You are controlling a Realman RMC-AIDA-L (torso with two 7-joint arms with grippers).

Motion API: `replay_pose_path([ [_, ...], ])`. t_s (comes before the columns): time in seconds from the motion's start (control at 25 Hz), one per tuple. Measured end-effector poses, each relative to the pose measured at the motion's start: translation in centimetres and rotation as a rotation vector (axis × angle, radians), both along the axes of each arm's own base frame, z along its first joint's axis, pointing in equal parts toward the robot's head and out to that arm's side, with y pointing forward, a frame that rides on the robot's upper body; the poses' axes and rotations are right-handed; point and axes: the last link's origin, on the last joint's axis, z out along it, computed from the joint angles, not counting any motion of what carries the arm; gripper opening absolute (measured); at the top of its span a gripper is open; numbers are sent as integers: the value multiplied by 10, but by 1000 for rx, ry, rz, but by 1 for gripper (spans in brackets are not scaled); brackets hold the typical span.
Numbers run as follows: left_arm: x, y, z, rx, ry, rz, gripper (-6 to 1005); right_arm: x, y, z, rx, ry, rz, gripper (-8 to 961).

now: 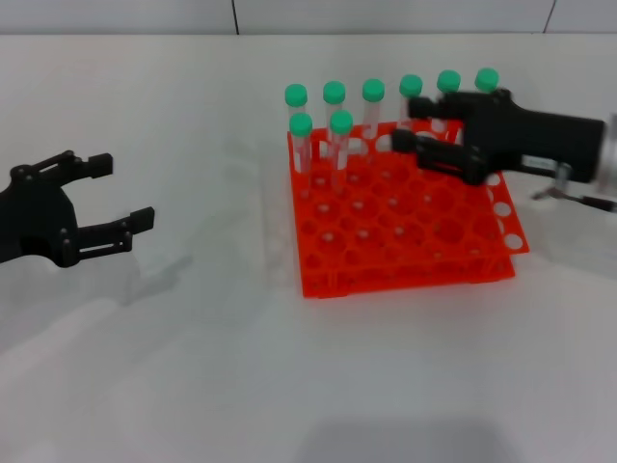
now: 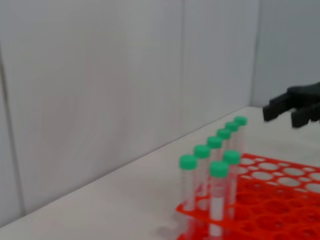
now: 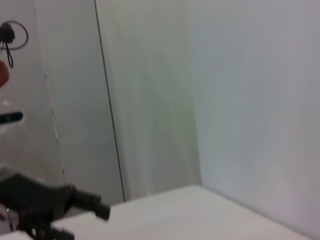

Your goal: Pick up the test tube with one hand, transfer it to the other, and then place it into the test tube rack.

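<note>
White tabletop and pale wall panels frame the scene. On the table sits the orange-red test tube rack [image 1: 400,227], holding eight green-capped tubes — six along its far row, two just in front at the left end.

The right gripper [image 1: 415,125] hovers over the rack's far right part, its fingers parted to a middling gap; the tip of the far finger lies beside the fourth test tube [image 1: 411,96] in the far row, but the fingers do not appear to clamp anything, though from this angle contact is hard to rule out.

The left gripper [image 1: 120,201] hangs well apart over bare table at the left, fingers spread wide and empty.

Judging by this, the work stands at either end — a tube just seated, or one about to be taken. If the latter, the next move calls for centring one tube between the fingers without knocking its neighbours.
</note>
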Motion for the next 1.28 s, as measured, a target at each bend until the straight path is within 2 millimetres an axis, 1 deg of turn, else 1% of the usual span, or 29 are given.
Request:
replay_pose_path([
  [0.12,4,3,4,-74,-7,-18,861,13,-4,8,-34,-20,-22,519],
  [0.28,6,5,5,-163,-14,-25,861,25,-9,9,-97,-76,-49,555],
  [0.44,9,6,4,-268,-14,-37,861,30,-13,3,-176,-147,-58,690],
  [0.52,10,7,3,-292,-9,-40,861,30,-14,1,-190,-162,-59,757],
  [0.76,12,8,0,-313,5,-47,861,33,-16,-1,-204,-179,-64,758],
  [1.08,15,13,1,-332,31,-54,861,38,-18,-2,-242,-211,-101,752],
  [1.28,16,17,1,-337,55,-54,861,38,-18,-4,-239,-211,-103,750],
])
